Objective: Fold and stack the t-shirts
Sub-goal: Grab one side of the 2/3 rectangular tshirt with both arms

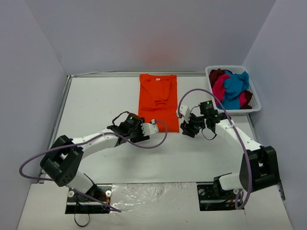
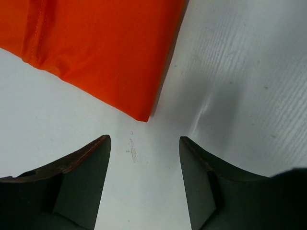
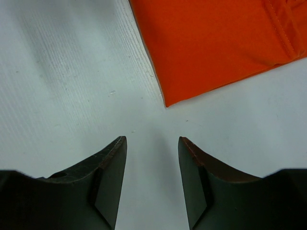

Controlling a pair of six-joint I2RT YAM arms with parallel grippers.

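The orange shirt (image 1: 158, 101) is smooth, matte cloth folded into a long flat rectangle. Its near hem is straight, and each wrist view shows a stitched seam running beside one edge. It lies on the table (image 1: 96, 105), a white sheet with a fine ribbed grain and a shallow crease ahead of the left gripper (image 2: 144, 143).

The left jaws stand apart with nothing between them. The fingers (image 2: 84, 177) are dark and wedge-shaped, with a rust-coloured rim at the tips. One near corner of the shirt, crisp and pointed, sits just ahead of their gap without touching.

The right gripper (image 3: 152, 141) also has its jaws apart, a little narrower, and holds nothing. The shirt's other near corner lies ahead of that gap, slightly toward the right finger, with white table between. Open table runs to the outer side of each pair of jaws.

Away from the right jaws, at the table's far right corner, stands a white lattice basket (image 1: 256, 98). A teal shirt (image 1: 235, 88), a pink shirt (image 1: 219, 87) and a dark red shirt (image 1: 216, 74) lie crumpled in it.
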